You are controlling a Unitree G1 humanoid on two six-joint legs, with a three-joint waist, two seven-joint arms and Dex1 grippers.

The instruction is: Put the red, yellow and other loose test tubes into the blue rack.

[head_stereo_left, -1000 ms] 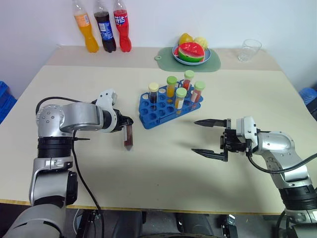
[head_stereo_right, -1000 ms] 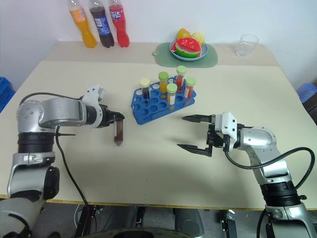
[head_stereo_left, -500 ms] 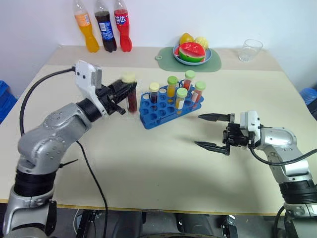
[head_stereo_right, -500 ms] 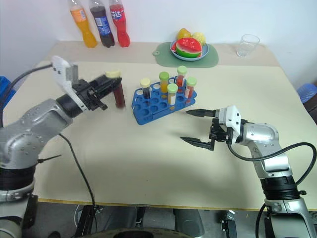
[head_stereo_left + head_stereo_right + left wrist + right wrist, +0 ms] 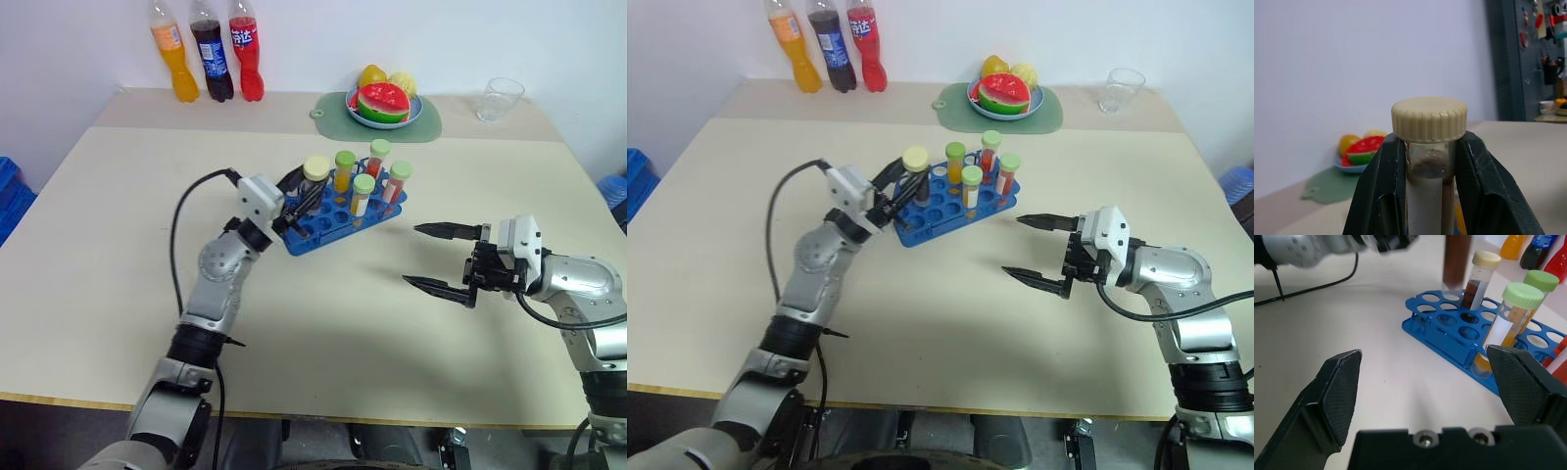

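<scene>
**Brown tube now hangs over the blue rack**

Jaws first: the left gripper (image 5: pixel 904 180) is squeezed shut on the brown tube (image 5: pixel 1456 262), pinching it just under its cream cap (image 5: pixel 1429 119). The right gripper (image 5: pixel 444 258) has its jaws spread wide and holds nothing.

A second ago the left arm held this tube low over the bare table, well to the left of the blue rack (image 5: pixel 312 227). Half a second ago it had lifted the tube up beside the rack's left end. Now the tube stands upright with its tip just over the holes at that left end, right next to another cream-capped tube (image 5: pixel 1479 274) already standing there. The right gripper has hardly moved; it waits over the table on the right, apart from the rack.

I think this means the brown tube is almost home. It only needs to go down into an empty hole. Five tubes already stand in the rack, so this looks like the last loose one.

Writing: the tube with the green cap (image 5: pixel 1511 318) has a white label, but I see no words on it. Three soda bottles (image 5: pixel 206 54) stand at the far left of the table. Their labels have writing, but it is too small for me to read.
</scene>
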